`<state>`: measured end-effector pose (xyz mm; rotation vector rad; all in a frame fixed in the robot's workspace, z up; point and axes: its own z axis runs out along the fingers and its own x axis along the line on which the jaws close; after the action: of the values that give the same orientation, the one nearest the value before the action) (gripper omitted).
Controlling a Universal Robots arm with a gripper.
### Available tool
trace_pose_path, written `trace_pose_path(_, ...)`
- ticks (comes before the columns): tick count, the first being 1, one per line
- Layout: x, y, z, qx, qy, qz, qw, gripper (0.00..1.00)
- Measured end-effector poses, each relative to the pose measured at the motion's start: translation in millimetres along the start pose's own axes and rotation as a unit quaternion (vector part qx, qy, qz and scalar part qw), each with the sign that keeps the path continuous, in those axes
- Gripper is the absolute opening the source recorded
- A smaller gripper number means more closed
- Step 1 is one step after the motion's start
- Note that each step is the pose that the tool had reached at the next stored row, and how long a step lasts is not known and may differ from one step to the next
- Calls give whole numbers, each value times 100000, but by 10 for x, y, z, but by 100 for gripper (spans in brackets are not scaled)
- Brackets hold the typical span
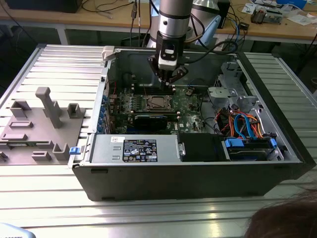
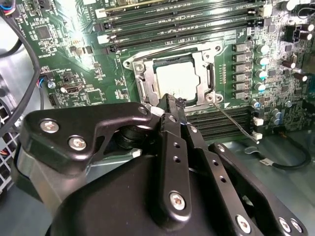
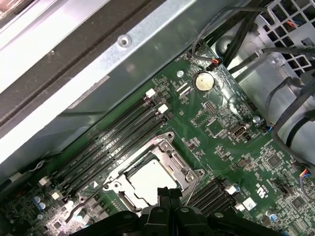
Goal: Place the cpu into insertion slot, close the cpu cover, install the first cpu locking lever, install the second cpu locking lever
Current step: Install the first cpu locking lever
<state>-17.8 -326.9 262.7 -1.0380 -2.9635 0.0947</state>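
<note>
Fixtures of grey moulded plastic [image 1: 29, 141] sit on the ribbed metal desk [image 1: 148, 213] at the exterior view's left, beside the open black computer case [image 1: 198, 178]. Further right, on the green circuit board [image 1: 190, 106] inside it, the small square insertion slot with its silvery rim [image 2: 129, 64] carries the cpu, a flat square chip with a dull silver top [image 2: 176, 78]. It lies level, metal face up, and being square it has no real long axis. The cpu cover, a thin silver frame with a square window [image 2: 141, 86], looks folded down around it. The black gripper [image 1: 170, 84] hangs just over one edge of the slot, its fingers pressed together with nothing visible between them. A thin wire locking lever [image 2: 235, 122] slants away from one slot corner, seemingly unlatched. I judge the chip light, stiff, slick and fragile underneath, best held by its edges, and the lever springy, best pushed near its free end. Farthest right stand a silver drive cage [image 1: 228, 89] and blue cables [image 1: 243, 124].
</note>
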Motion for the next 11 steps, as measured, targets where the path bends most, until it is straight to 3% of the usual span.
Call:
trace_pose_path(5, 0, 0, 0, -39, -104, -1799, 99984, 11)
trace_pose_path(11, 0, 0, 0, -88, -254, -4463, 99900, 11)
